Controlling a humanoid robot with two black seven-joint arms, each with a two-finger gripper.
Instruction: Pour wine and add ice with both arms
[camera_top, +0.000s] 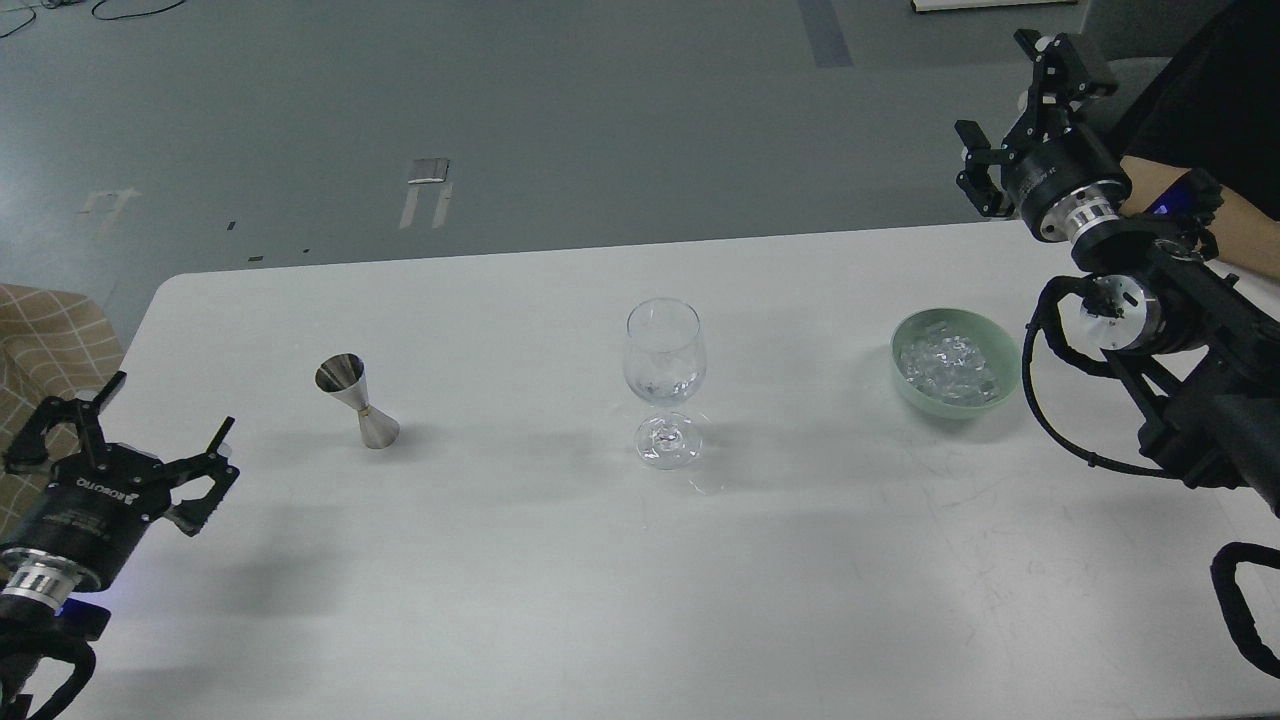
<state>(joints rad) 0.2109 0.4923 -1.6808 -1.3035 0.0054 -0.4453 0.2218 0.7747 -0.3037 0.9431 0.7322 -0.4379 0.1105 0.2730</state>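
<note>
A clear stemmed wine glass (664, 380) stands upright at the table's middle. A steel jigger (358, 402) stands upright to its left. A pale green bowl (1008, 372) to the right holds a heap of clear ice (948, 365). My left gripper (165, 408) is open and empty at the table's left edge, well left of the jigger. My right gripper (1005, 95) is open and empty, raised above the table's far right edge, beyond the bowl.
The white table (560, 580) carries faint scratches at the right. A person's forearm (1235, 225) rests at the far right behind my right arm. A checked cushion (50, 330) sits off the table's left edge. Grey floor lies beyond.
</note>
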